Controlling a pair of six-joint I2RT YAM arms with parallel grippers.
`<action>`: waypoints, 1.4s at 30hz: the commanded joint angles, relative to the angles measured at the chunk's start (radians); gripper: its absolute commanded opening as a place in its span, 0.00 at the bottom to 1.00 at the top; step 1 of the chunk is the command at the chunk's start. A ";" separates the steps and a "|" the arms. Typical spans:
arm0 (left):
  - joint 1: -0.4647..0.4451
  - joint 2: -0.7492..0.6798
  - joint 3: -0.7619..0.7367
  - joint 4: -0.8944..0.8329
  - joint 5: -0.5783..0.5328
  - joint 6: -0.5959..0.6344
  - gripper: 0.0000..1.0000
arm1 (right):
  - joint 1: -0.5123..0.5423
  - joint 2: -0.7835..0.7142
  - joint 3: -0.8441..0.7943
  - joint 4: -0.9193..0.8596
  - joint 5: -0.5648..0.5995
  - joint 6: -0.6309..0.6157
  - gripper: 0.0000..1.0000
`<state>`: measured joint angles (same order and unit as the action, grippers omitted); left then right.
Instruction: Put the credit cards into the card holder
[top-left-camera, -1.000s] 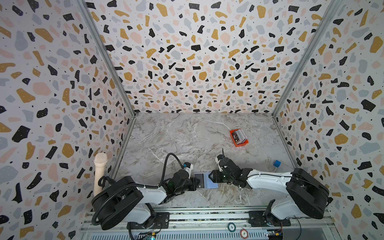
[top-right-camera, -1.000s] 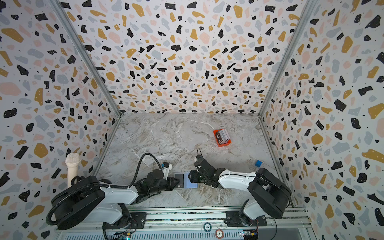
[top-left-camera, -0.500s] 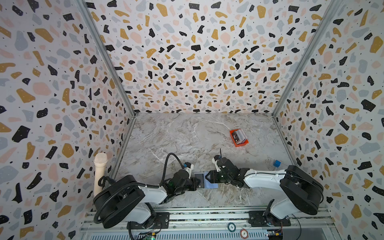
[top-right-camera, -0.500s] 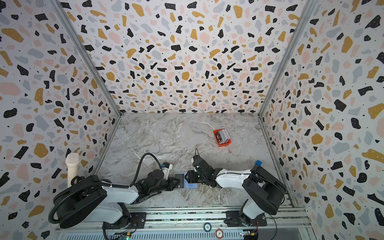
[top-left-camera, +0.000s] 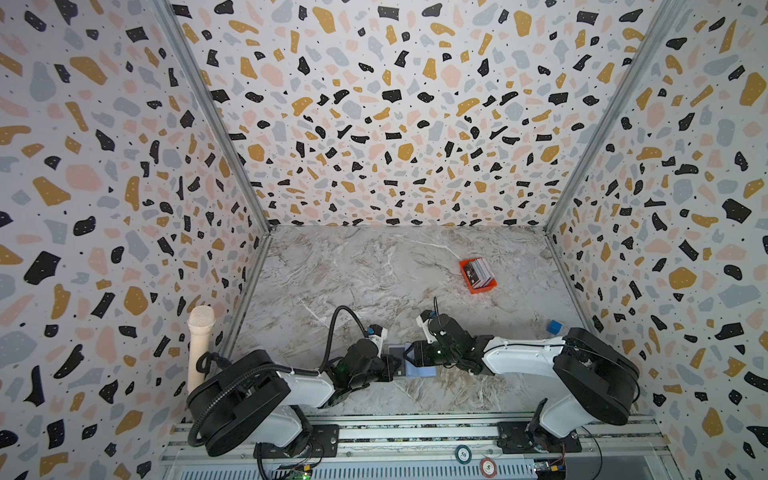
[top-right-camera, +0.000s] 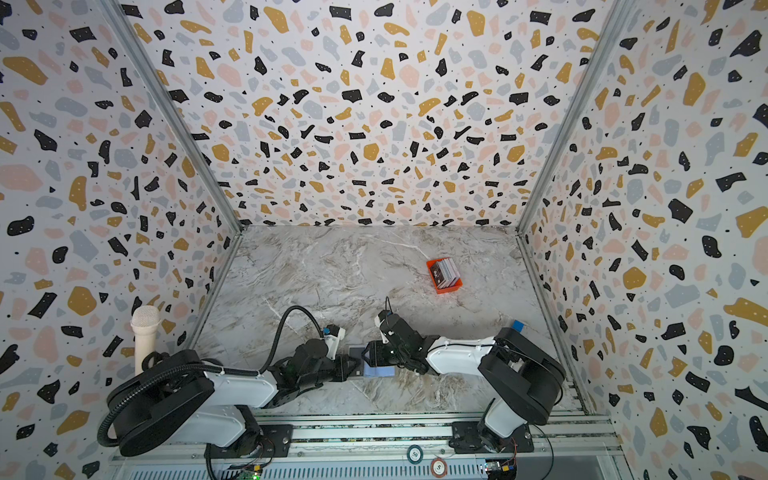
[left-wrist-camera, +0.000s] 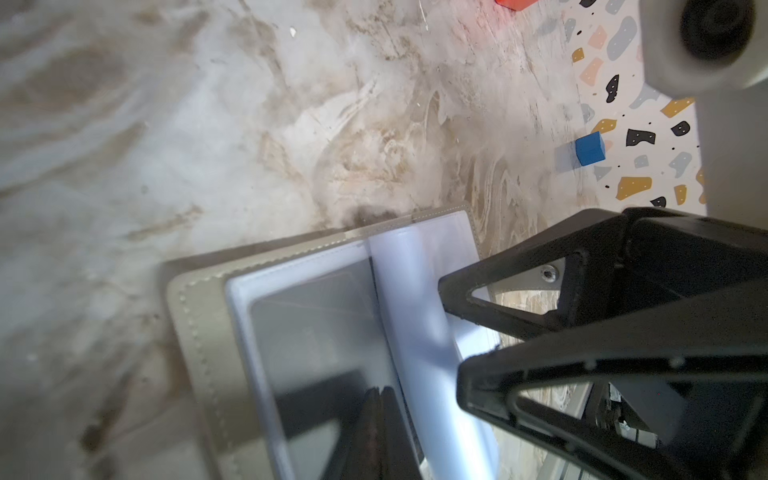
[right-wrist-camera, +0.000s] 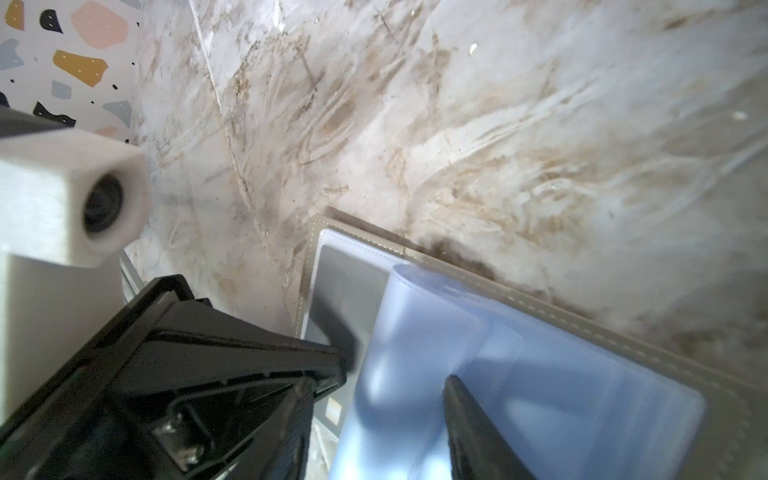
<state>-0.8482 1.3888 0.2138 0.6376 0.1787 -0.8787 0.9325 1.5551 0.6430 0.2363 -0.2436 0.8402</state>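
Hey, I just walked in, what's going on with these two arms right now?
The open card holder lies near the table's front edge. The left end effector, shut, rests on its left page, where a dark card sits in a pocket. The right end effector, jaws apart, is at the curled pale blue pocket leaves. More credit cards stand in the orange tray farther back.
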 joint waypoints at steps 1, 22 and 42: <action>-0.004 0.010 -0.020 -0.001 0.008 0.002 0.00 | 0.008 -0.018 0.036 0.010 -0.005 0.016 0.53; -0.004 -0.023 -0.024 -0.003 0.008 0.001 0.00 | 0.028 0.003 0.060 0.026 -0.009 0.063 0.53; 0.018 -0.168 -0.038 -0.087 -0.024 -0.041 0.00 | 0.043 -0.011 0.099 -0.012 0.001 0.044 0.53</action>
<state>-0.8440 1.2636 0.1997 0.5720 0.1730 -0.9104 0.9691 1.5574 0.7036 0.2432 -0.2466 0.8951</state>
